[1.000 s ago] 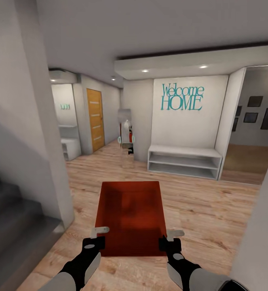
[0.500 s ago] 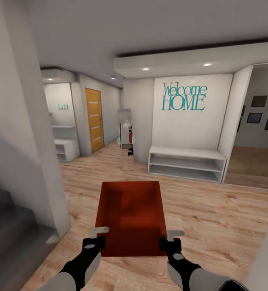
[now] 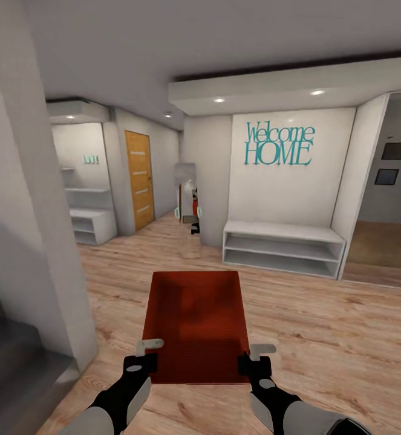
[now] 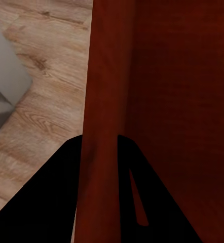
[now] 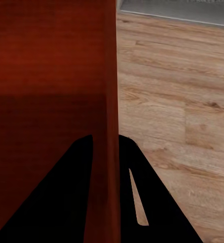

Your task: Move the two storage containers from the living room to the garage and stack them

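Orange-red storage container (image 3: pixel 195 326) sits lower centre — open top up for level carrying. Left gripper (image 3: pixel 144 355) and right gripper (image 3: pixel 256 357) each pinch a side wall.

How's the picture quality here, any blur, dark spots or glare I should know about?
Head view: sharp and evenly lit by ceiling spotlights, no glare; the container has a darker patch on its floor. Left wrist view: the left gripper shows as flat black shapes without detail, clamped on the container's wall. Right wrist view: the right gripper is just as black, and the container's lower inside is in shadow.
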Motion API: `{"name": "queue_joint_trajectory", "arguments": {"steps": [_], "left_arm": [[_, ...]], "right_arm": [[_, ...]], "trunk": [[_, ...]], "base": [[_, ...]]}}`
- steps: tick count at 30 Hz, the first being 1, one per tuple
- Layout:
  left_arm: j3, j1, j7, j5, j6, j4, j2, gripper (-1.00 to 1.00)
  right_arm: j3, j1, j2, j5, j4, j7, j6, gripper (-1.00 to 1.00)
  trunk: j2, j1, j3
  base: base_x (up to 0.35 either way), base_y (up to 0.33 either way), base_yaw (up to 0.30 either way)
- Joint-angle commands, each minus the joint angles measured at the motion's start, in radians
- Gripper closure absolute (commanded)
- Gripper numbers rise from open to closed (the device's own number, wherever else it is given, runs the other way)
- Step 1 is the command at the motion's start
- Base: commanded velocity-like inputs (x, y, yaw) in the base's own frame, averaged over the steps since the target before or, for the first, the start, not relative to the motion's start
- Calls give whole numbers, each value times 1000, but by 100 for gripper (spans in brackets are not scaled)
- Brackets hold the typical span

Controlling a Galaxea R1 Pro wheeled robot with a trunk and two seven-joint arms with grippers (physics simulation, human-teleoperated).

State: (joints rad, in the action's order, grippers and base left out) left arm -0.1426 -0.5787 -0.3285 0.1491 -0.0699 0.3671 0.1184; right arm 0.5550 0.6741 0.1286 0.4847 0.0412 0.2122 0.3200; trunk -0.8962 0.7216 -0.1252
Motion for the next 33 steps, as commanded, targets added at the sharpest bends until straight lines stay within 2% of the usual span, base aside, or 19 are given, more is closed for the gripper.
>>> {"name": "queue_joint_trajectory", "arguments": {"steps": [1, 33], "left_arm": [[9, -1, -10, 20, -7, 1, -37, 100], [9, 0, -10, 20, -7, 1, -37, 100]], "right_arm": [[-29, 1, -12, -8, 4, -1, 4, 100], [-29, 1, -12, -9, 3, -1, 4, 100]], "trunk": [[-1, 1, -1], [-1, 1, -1]], "base": [[323, 0, 0], [323, 0, 0]]}}
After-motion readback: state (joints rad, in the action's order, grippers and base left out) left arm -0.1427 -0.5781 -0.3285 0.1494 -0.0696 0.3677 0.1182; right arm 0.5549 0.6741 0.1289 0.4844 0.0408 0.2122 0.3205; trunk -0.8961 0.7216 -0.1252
